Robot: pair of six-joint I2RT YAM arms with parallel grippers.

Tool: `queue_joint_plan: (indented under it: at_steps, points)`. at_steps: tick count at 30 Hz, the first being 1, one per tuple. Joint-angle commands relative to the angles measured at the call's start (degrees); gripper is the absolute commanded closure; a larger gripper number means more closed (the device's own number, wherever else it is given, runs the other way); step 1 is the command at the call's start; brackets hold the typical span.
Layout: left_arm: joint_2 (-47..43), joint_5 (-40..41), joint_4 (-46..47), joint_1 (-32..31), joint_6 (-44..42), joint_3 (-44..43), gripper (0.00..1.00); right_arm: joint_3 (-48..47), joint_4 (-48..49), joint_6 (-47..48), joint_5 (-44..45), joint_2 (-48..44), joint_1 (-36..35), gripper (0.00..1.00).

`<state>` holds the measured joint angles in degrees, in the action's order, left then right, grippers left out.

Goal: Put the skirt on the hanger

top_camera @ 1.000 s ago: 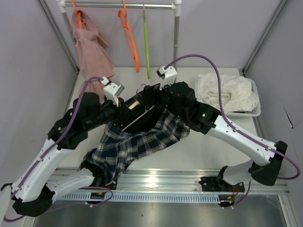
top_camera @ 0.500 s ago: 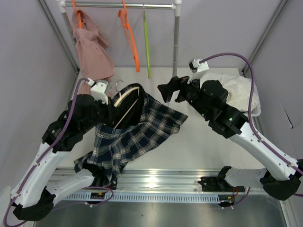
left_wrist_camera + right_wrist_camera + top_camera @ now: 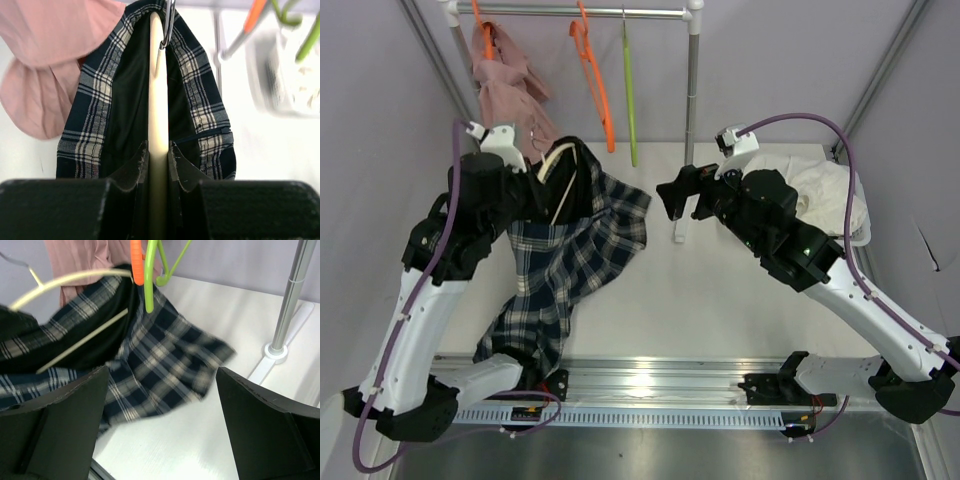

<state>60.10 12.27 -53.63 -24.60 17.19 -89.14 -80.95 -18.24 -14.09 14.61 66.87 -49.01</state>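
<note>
Navy plaid skirt (image 3: 570, 250) hangs draped over the wooden hanger (image 3: 158, 75), which the left claw (image 3: 158, 155) pinches up above the counter (image 3: 720, 300) while the right claw (image 3: 160, 385) gapes wide and empty, so hooking it onto the rail (image 3: 580, 12) looks next.

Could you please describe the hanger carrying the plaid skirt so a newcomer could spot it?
Find the clothes rail at the back, then the left gripper below its left end. The hanger it clamps is cream with a wire hook, inside the skirt waistband; the rail hangers are orange and green.
</note>
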Motion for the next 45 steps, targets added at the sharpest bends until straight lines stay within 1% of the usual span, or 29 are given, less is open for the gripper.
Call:
queue_joint_plan:
  at_steps: [1, 3, 4, 7, 9, 13, 18, 22, 27, 29, 30, 33, 35, 36, 37, 39, 40, 41, 43, 45]
  points:
    - [2.48, -0.22, 8.62, 3.33, 2.85, -8.05, 1.00, -2.72, -0.39, 1.34, 1.03, -0.60, 0.24, 0.07]
    - [4.32, -0.67, 10.29, 4.03, 3.99, -9.55, 1.00, -2.99, -0.66, 1.61, 1.21, -0.78, 0.50, 0.07]
    - [4.94, -1.02, 10.64, 4.21, 4.43, -11.65, 1.00, -3.16, -0.74, 1.69, 1.21, -0.86, 0.50, 0.06]
    - [6.44, -2.42, 13.71, 4.39, 6.97, -12.72, 1.00, -3.43, -1.01, 1.78, 1.12, -0.78, 0.76, 0.06]
    - [6.61, -2.78, 15.73, 4.39, 9.35, -11.94, 1.00, -3.52, -1.18, 1.78, 0.95, -0.78, 0.76, 0.07]
    - [5.74, -4.01, 23.54, 4.39, 12.60, -9.03, 1.00, -3.52, -1.53, 1.70, 1.03, -1.04, 0.94, 0.07]
    - [6.26, -1.73, 27.61, 4.39, 15.15, -7.18, 1.00, -3.52, -1.89, 2.04, 1.38, -1.57, 1.11, 0.07]
    - [8.10, -0.06, 28.14, 4.47, 14.10, -8.51, 1.00, -3.34, -2.41, 2.13, 1.47, -1.83, 1.29, 0.06]
    - [9.25, 3.89, 27.79, 4.47, 12.17, -9.99, 1.00, -2.90, -2.76, 2.22, 1.65, -2.18, 1.82, 0.06]
    - [9.08, 5.21, 28.05, 4.47, 11.11, -9.74, 1.00, -2.90, -2.77, 2.31, 1.56, -2.18, 2.08, 0.06]
    - [8.73, 7.39, 28.14, 4.47, 10.85, -9.82, 1.00, -2.81, -2.77, 2.31, 1.47, -2.18, 2.08, 0.06]
    - [7.76, 10.39, 28.84, 4.47, 8.74, -9.47, 1.00, -2.55, -2.77, 2.48, 1.38, -2.45, 2.34, 0.06]
    - [7.49, 10.84, 29.19, 4.47, 7.07, -10.08, 1.00, -2.37, -2.59, 2.66, 1.21, -2.45, 2.52, 0.06]
    - [7.84, 9.80, 29.63, 4.47, 6.46, -10.08, 1.00, -2.20, -2.42, 2.49, 1.21, -2.45, 2.61, 0.06]
    - [8.10, 5.52, 31.02, 4.47, 5.06, -10.17, 1.00, -2.02, -2.33, 2.49, 1.12, -2.36, 2.69, 0.06]
    - [9.07, 0.50, 32.44, 4.47, 4.35, -10.87, 1.00, -1.85, -2.06, 2.49, 1.03, -2.45, 2.78, 0.06]
    - [10.38, -4.49, 33.23, 4.47, 3.39, -11.49, 1.00, -1.85, -1.98, 2.49, 1.03, -2.36, 2.87, 0.06]
    - [11.26, -6.10, 33.06, 4.04, 2.85, -12.45, 1.00, -1.85, -1.98, 2.40, 0.86, -2.36, 2.87, 0.06]
    - [12.67, -6.47, 32.45, 3.33, 1.10, -14.13, 1.00, -1.93, -1.98, 2.66, 0.86, -2.36, 3.05, 0.06]
    - [13.20, -4.90, 33.23, 2.98, 0.74, -14.48, 1.00, -1.93, -2.06, 2.92, 1.03, -2.45, 3.22, 0.06]
